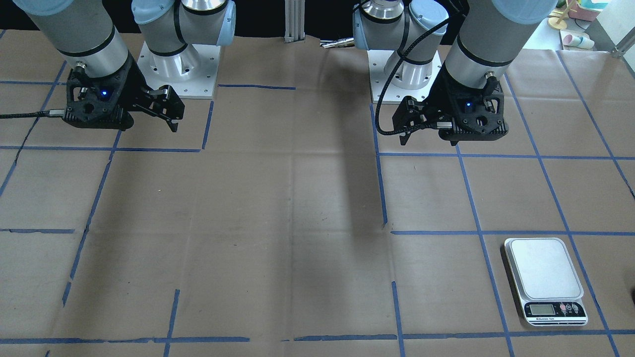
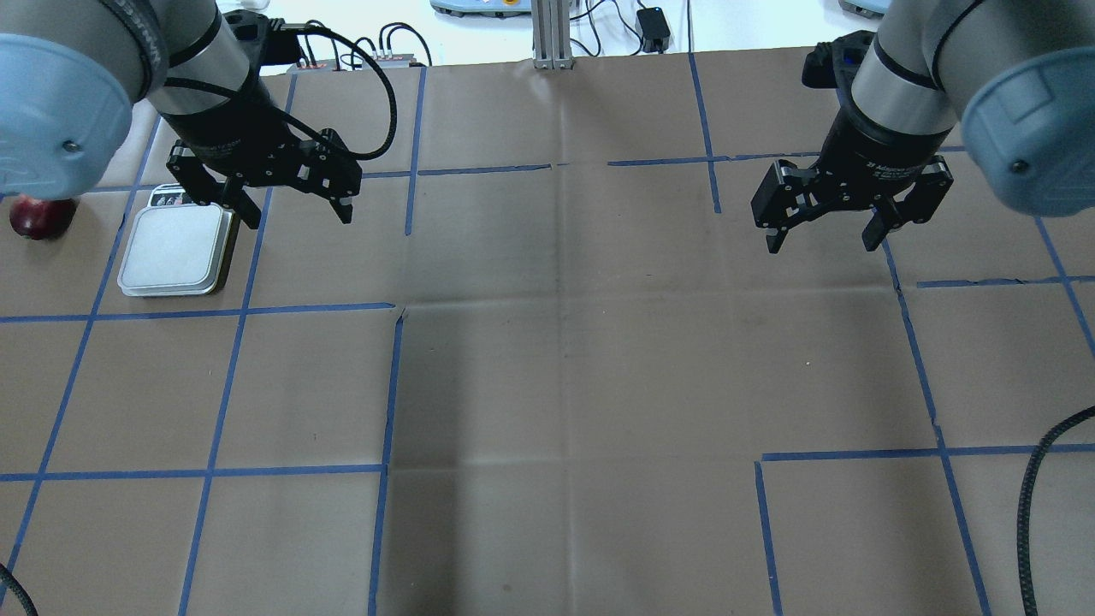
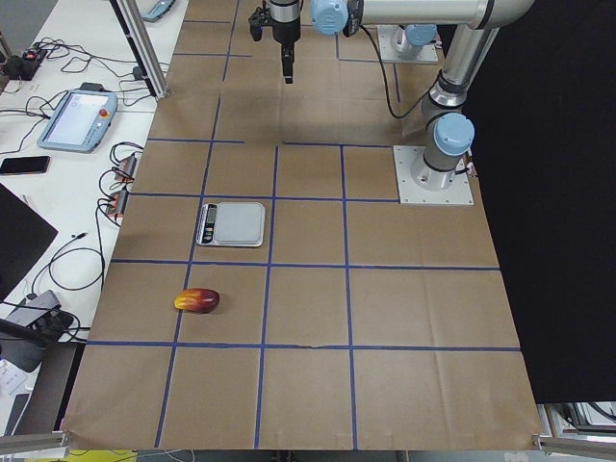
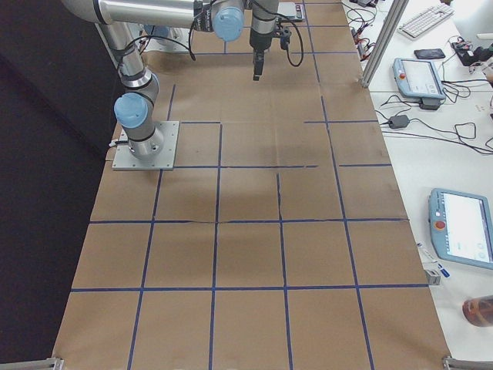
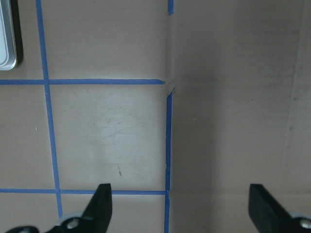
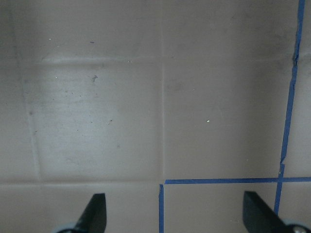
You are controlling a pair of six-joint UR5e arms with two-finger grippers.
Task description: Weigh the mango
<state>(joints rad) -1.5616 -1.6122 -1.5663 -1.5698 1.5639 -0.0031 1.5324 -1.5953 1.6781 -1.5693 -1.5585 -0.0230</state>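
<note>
The mango [image 3: 196,300] lies on the brown paper in the exterior left view, red at one end and orange-yellow at the other, one grid square nearer that camera than the scale [image 3: 231,222]. In the overhead view only its dark red end [image 2: 40,216] shows at the left edge, beside the scale [image 2: 175,252]. My left gripper [image 2: 299,214] hangs open and empty above the table, just right of the scale. My right gripper [image 2: 821,246] hangs open and empty at the far right. The wrist views show both grippers [image 5: 182,208] [image 6: 177,213] with jaws wide apart over bare paper.
The table is covered in brown paper with a blue tape grid [image 2: 393,385]. The scale [image 1: 543,277], its platform bare, has its display toward the operators' side. Tablets and cables [image 3: 77,106] lie on the white bench beyond the table's far edge.
</note>
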